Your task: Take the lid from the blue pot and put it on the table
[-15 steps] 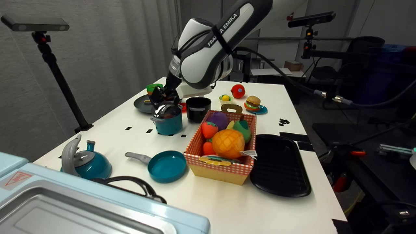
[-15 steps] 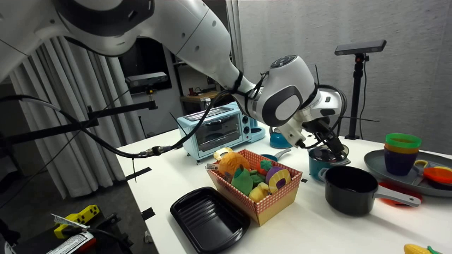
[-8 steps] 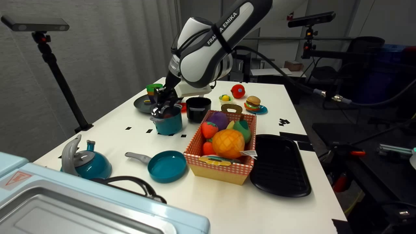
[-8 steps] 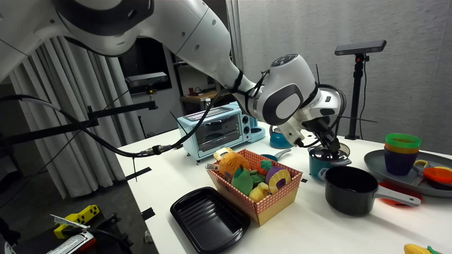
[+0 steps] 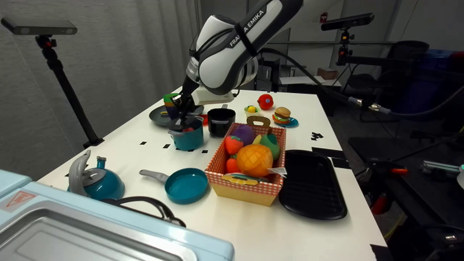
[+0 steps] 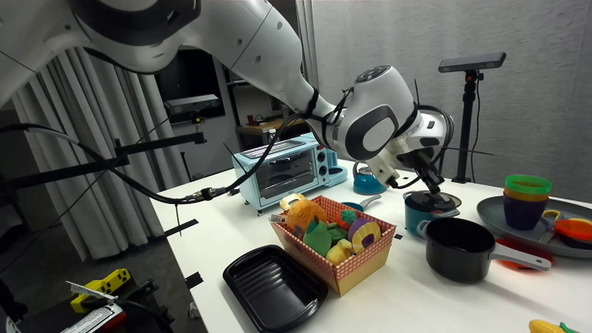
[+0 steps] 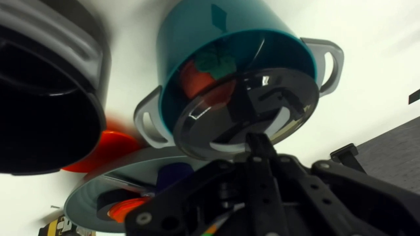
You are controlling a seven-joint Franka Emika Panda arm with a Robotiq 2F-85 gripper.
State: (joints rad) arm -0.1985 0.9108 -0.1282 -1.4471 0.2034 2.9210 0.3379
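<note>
Twice, in both exterior views, logged the pincer (image 6: 434, 188) reaching down over the blue pot (image 5: 188, 138). In wrist view, saw it closed up and clamped on top of the lid (image 7: 246, 109); could not see the exact grip spot. Found the lid directly under the pincer, off-centre above the blue pot, leaving the mouth partly uncovered. Could not tell about contact with the rim. Saw a red-and-green item (image 7: 198, 79) inside the pot, below the pincer. Marked near the pincer: black saucepan (image 6: 455, 263), grey plate (image 6: 492, 213) with stacked cups (image 6: 526, 203). Put the fruit basket (image 5: 243, 194) farther off. Tagged the kettle (image 5: 108, 186) and blue pan (image 5: 186, 186) well apart from the pincer. Noted the white table (image 5: 297, 235) beneath the lot, pincer included.
</note>
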